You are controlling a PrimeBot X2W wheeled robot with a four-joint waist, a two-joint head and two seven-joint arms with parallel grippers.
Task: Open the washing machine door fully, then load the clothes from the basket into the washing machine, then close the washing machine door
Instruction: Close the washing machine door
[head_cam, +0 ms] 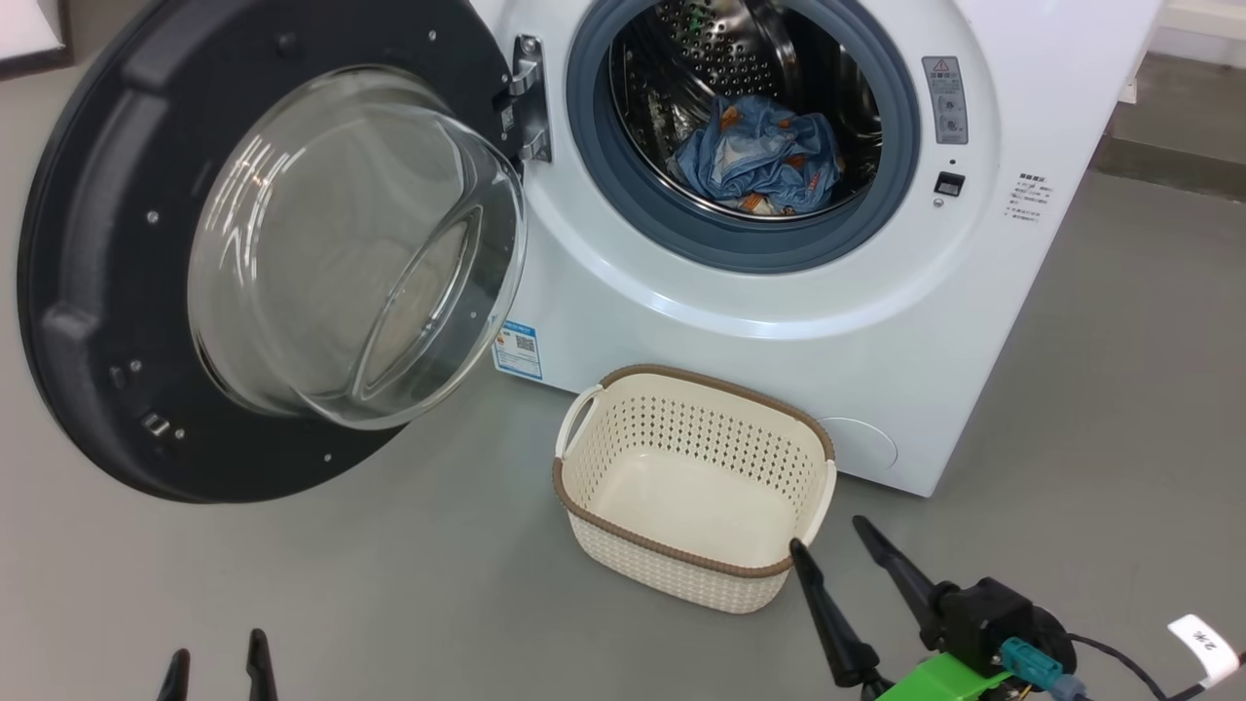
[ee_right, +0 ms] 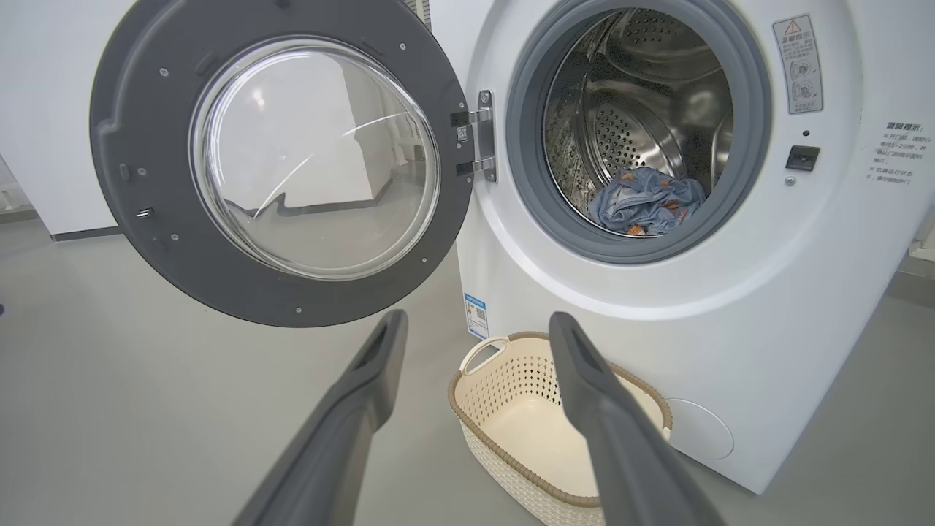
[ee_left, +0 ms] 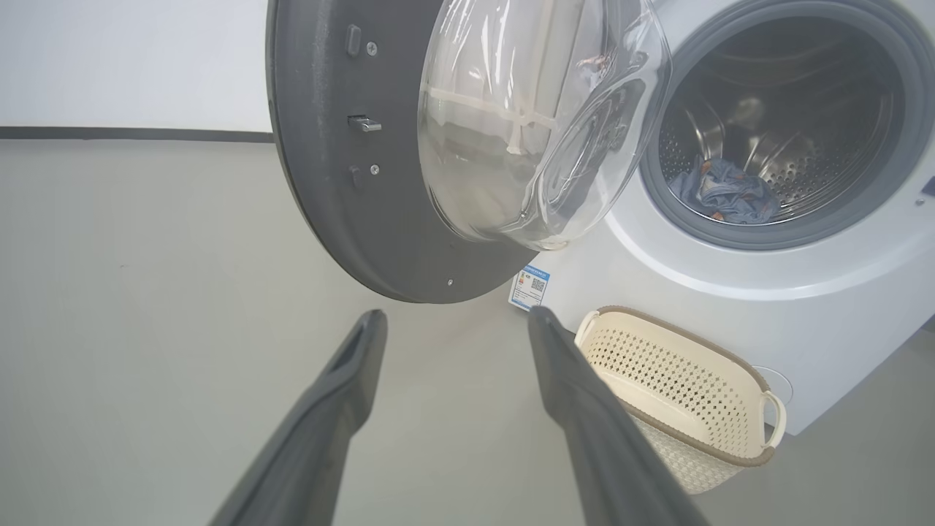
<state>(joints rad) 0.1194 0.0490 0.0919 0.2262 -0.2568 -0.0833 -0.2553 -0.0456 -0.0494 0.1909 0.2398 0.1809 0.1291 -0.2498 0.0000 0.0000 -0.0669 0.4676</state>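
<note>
The white washing machine point(head_cam: 740, 321) stands with its round black-rimmed door point(head_cam: 117, 273) swung wide to the left. Blue patterned clothes point(head_cam: 759, 161) lie inside the steel drum, also seen as clothes point(ee_right: 646, 208) and clothes point(ee_left: 723, 193). On the floor before the machine sits the cream basket point(head_cam: 594, 458) with nothing in it; basket point(ee_right: 475, 394), basket point(ee_left: 730, 446). My right gripper point(head_cam: 827, 535) is open just right of the basket's near corner, holding nothing. My left gripper point(head_cam: 216, 647) is open low at the bottom left, well short of the door. Both wrist views show spread, bare fingers point(ee_left: 343, 387), point(ee_right: 365, 394).
Grey floor point(head_cam: 389, 584) spreads in front and to the left. The open door point(ee_left: 329, 183) overhangs the floor at the left. A blue label sticker point(head_cam: 517, 349) sits low on the machine's front. A cable with a white tag point(head_cam: 1202, 643) trails from my right wrist.
</note>
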